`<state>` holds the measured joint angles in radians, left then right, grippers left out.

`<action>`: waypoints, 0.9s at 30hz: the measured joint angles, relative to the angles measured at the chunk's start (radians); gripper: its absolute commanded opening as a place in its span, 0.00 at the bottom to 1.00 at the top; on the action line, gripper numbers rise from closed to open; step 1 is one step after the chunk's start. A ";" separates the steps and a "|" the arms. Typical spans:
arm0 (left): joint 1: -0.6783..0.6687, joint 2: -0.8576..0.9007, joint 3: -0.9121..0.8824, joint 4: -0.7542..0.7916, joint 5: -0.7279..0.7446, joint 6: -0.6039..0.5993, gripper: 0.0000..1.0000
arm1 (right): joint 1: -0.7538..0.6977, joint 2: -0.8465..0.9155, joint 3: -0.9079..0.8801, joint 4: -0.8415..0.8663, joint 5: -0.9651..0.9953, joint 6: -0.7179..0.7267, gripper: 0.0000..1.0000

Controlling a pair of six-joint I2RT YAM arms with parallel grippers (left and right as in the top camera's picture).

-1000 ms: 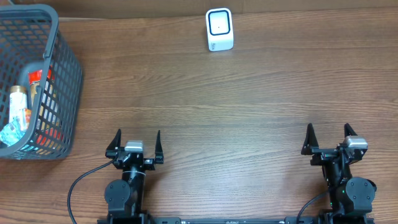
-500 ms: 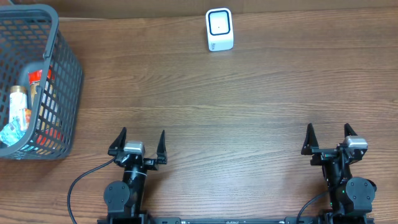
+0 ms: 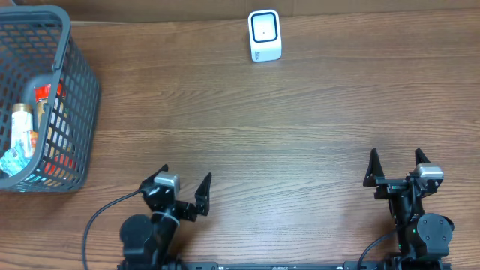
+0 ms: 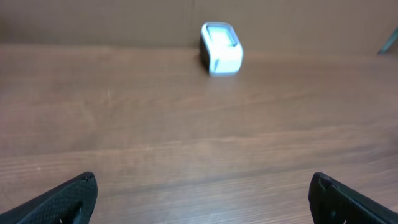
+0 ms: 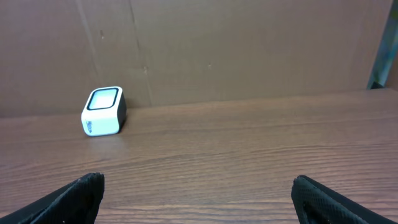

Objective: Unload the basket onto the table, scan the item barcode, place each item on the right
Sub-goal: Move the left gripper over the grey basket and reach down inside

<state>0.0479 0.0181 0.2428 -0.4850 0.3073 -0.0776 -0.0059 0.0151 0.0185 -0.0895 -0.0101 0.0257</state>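
The left gripper (image 3: 185, 175) stands with its jaws wide apart and nothing between them. Since a second ago it has swung to its right and now sits askew at the near edge of the tabletop (image 3: 300, 112). The right gripper (image 3: 395, 155), equally spread and empty, has not stirred.

The white barcode scanner (image 3: 265, 35) sits at the far edge, near the middle. Both wrist cameras catch it, the left one (image 4: 221, 48) blurred. Only the overhead view shows the grey basket (image 3: 82, 97) at the far left corner, with the packaged items (image 3: 22, 133) inside it. All three views show the cardboard wall (image 5: 249, 50).
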 measured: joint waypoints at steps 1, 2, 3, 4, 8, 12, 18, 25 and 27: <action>0.000 0.008 0.046 -0.029 0.003 -0.005 1.00 | 0.000 0.000 0.000 0.000 0.000 0.000 1.00; 0.000 0.023 0.106 -0.063 0.006 -0.013 1.00 | 0.000 0.000 0.000 -0.001 0.000 0.000 1.00; 0.000 0.042 0.164 -0.085 0.009 -0.022 1.00 | 0.000 0.000 0.000 0.000 0.000 0.000 1.00; 0.000 0.068 0.229 -0.110 0.013 -0.029 1.00 | 0.000 0.000 0.000 0.000 0.000 0.000 1.00; 0.000 0.237 0.529 -0.267 0.039 -0.050 1.00 | 0.000 0.000 0.000 -0.001 0.000 0.000 1.00; 0.000 0.533 0.905 -0.549 0.060 -0.053 1.00 | 0.000 0.000 0.000 0.000 0.000 0.000 1.00; 0.000 1.027 1.487 -0.997 0.068 0.012 1.00 | 0.000 0.000 0.000 -0.002 -0.001 0.000 1.00; 0.000 1.465 1.901 -1.143 0.072 0.050 1.00 | 0.000 0.000 0.000 -0.001 0.000 0.000 1.00; 0.000 1.534 1.923 -1.120 0.072 0.052 1.00 | 0.000 0.000 0.000 -0.001 0.000 0.000 1.00</action>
<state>0.0479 1.5520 2.1654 -1.6054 0.3790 -0.0257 -0.0059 0.0147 0.0185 -0.0902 -0.0105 0.0257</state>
